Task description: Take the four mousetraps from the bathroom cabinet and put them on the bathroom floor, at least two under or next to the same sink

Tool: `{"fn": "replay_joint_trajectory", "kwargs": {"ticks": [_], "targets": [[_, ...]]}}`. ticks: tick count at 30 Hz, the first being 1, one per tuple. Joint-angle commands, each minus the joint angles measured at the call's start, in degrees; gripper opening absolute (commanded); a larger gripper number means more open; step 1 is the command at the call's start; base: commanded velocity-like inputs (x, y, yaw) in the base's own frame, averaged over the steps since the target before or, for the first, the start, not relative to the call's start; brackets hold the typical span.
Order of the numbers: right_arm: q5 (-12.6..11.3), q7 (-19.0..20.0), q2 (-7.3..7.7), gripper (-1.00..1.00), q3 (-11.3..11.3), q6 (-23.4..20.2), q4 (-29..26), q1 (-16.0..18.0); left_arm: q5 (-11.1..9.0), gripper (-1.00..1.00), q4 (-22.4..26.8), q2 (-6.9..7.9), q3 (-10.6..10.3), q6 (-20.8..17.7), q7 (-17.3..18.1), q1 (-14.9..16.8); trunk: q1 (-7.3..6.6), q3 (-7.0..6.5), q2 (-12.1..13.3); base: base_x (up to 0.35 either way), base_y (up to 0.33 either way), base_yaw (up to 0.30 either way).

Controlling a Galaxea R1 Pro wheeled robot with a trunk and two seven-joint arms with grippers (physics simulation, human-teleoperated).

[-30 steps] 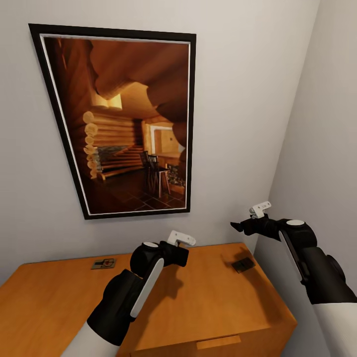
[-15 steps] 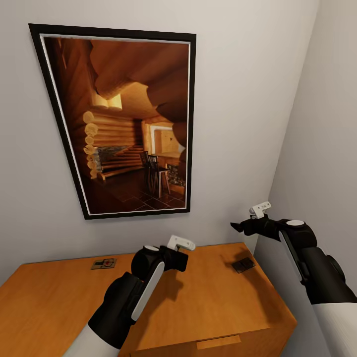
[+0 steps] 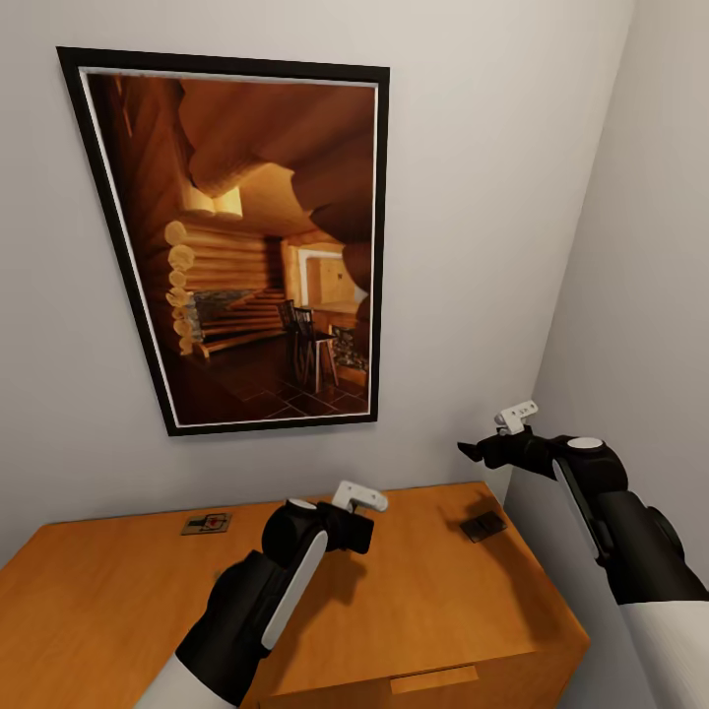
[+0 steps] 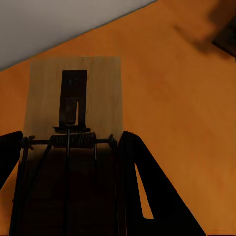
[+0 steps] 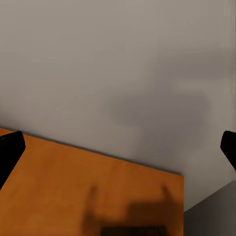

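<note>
— Left claw [image 4: 69, 162]?
— Clenched on a mousetrap [image 4: 73, 108], held just above the cabinet [image 3: 443, 591] top, near its middle.
— Right claw [image 3: 475, 451]?
— Spread wide, nothing between the fingers [image 5: 10, 150], hanging over the cabinet's right rear corner beside the wall [image 3: 512, 197].
— Other traps?
— Flat on the cabinet top: a second trap [image 3: 206, 523] at the back under the framed picture [image 3: 246, 246], a dark third trap [image 3: 483, 526] below the right claw
</note>
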State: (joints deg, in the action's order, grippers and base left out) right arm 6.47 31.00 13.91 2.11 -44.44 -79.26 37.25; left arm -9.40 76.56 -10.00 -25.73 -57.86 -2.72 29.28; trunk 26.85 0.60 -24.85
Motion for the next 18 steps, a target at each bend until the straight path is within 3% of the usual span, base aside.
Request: {"fn": "replay_joint_trajectory", "kwargs": {"ticks": [1,18], "targets": [[0.6,0.3,0.01,1.0,0.1,-0.1,-0.1,0.0,-0.3,-1.0,-0.1,0.0,0.0,-0.3,-0.3,-0.1,0.03,0.06,-0.1,0.0,0.0,0.0],[0.4,0.3,-0.27,1.0,0.1,0.1,0.2,0.0,-0.3,-1.0,-0.4,0.0,-0.1,-0.3,-0.1,-0.7,0.03,0.06,-0.1,0.0,0.0,0.0]]}}
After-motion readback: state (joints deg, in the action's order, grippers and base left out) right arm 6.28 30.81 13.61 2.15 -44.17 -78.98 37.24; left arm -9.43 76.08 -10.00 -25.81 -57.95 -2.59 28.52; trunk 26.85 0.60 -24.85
